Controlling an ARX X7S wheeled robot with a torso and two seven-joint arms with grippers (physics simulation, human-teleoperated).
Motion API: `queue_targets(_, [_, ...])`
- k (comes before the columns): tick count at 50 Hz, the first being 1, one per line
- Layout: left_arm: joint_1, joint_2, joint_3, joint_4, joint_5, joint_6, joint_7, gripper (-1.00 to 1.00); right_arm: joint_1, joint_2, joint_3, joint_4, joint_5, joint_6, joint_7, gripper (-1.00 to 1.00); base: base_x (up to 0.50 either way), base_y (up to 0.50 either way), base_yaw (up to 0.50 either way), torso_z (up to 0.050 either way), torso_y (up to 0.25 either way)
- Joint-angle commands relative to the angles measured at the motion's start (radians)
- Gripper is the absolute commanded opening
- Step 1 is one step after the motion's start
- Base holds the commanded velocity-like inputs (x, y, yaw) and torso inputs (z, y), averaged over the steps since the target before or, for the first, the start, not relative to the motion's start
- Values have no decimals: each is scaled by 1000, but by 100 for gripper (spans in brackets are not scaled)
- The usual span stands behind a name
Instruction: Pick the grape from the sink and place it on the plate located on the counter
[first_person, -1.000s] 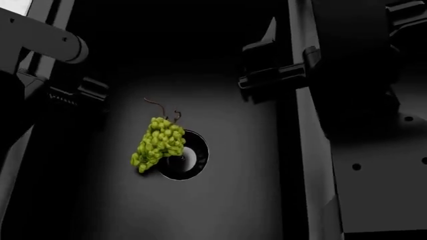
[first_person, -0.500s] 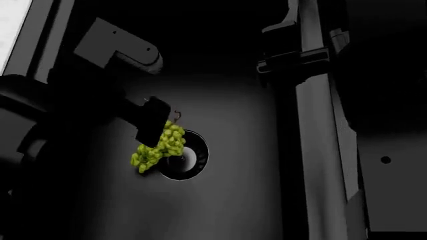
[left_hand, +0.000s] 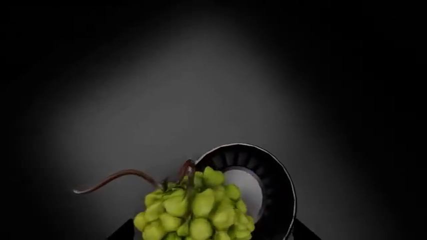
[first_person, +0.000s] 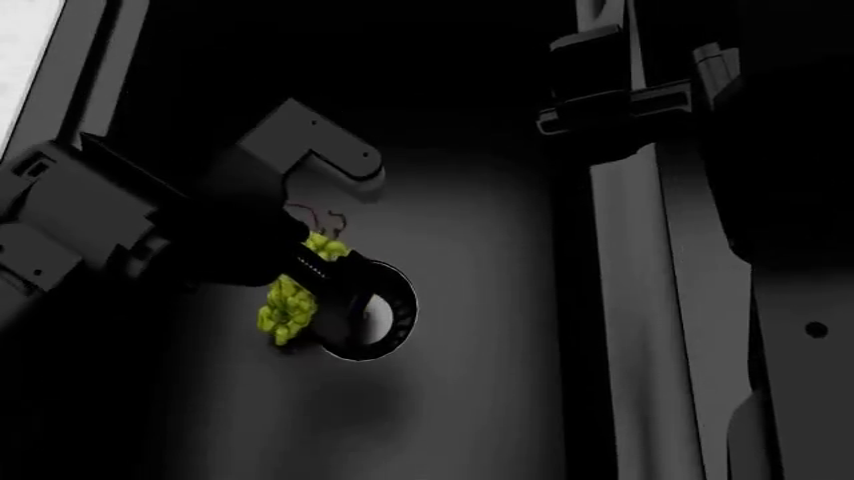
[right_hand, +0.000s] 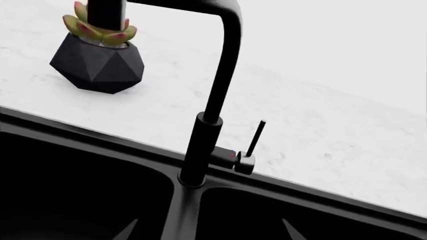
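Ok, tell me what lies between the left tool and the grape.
Nothing. In the left wrist view the grape sits right between the tool's dark tips, over the drain strainer. In the head view the left tool already covers the bunch's middle.

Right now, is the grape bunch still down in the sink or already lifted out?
Still in the sink. The grape lies on the basin floor against the drain strainer, with the left hand down over it.

Grape bunch (first_person: 286, 306) on the floor of the sink (first_person: 467, 400), partly over the drain strainer (first_person: 380, 318), stem (left_hand: 117, 179) pointing away from the drain. Left gripper (first_person: 327, 285) directly above the bunch, hiding its middle. Faucet (right_hand: 203, 125) on the divider between the two basins. Counter (right_hand: 320, 115) behind the sink; potted succulent (right_hand: 99, 57) on it beside the faucet.
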Motion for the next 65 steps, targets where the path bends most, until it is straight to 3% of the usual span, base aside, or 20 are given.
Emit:
queue_targets(1, [26,0,281,-144,-315,135,-20,100,-15,-2,4,-8,14,-11,10,100,0,0,0,0,0])
queue_targets(12, [55,0,306,-169,-337,136,-12,100,-25,-2,8,-4,24,-20,18,100,-1,0,0,0,-1])
queue_targets(13, [54,0,304,-171,-340,136,-17,-100,-24,-1,7,-4,25,-19,19,100,0,0,0,0,0])
queue_targets(18, [-11,-2,289,-121,-357,172,-92,-100,-14,16,20,-25,96,-1,67,100,0,0,1,0,0])
queue_targets(23, [-26,-182,211,259,-455,93,-335,-100,-3,38,37,-20,217,-1,158,100,0,0,0,0,0])
queue_targets(27, [-32,-279,161,468,-515,59,-479,-100,5,62,52,-17,333,-1,245,100,0,0,0,0,0])
queue_targets(39, [-32,-463,48,848,-638,39,-767,-100,28,103,72,0,528,-9,398,100,0,0,0,0,0])
queue_targets(52, [-43,-550,-4,1067,-661,52,-988,-100,23,123,63,17,560,-34,429,100,0,0,0,0,0])
queue_targets(65, [-49,-553,-8,1112,-658,55,-998,-100,34,132,90,2,612,-12,463,100,0,0,0,0,0])
